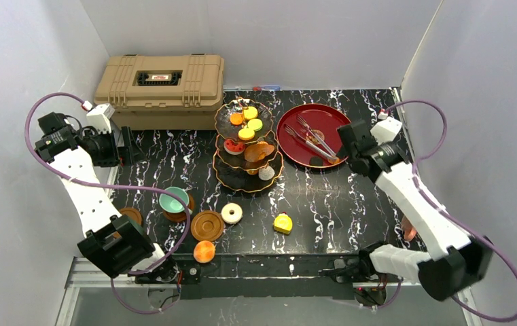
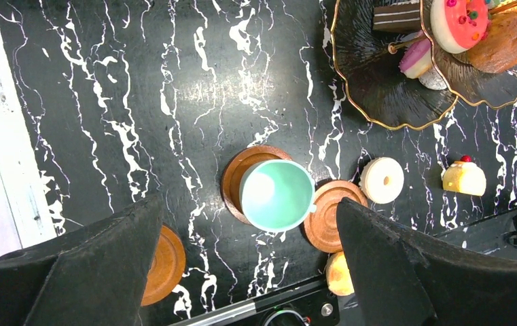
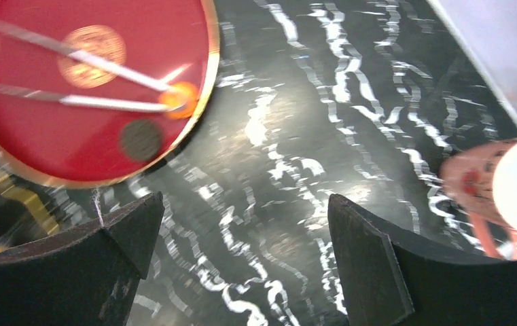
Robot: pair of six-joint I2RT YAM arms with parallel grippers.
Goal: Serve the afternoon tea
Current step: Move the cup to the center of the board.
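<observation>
Black white-veined marble table [image 1: 350, 204] between pale walls [image 1: 11, 54].

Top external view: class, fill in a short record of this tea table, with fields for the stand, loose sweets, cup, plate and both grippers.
Stand: three-tier stand, mid-table, sweets on every tier
Loose sweets: white donut, yellow cake, orange sweet at the front edge
Cup: teal cup on a brown saucer, front left
Spare: empty saucer beside the cup
Plate: red plate right of stand, holding metal utensils
Grippers: left gripper and right gripper open, empty
</observation>
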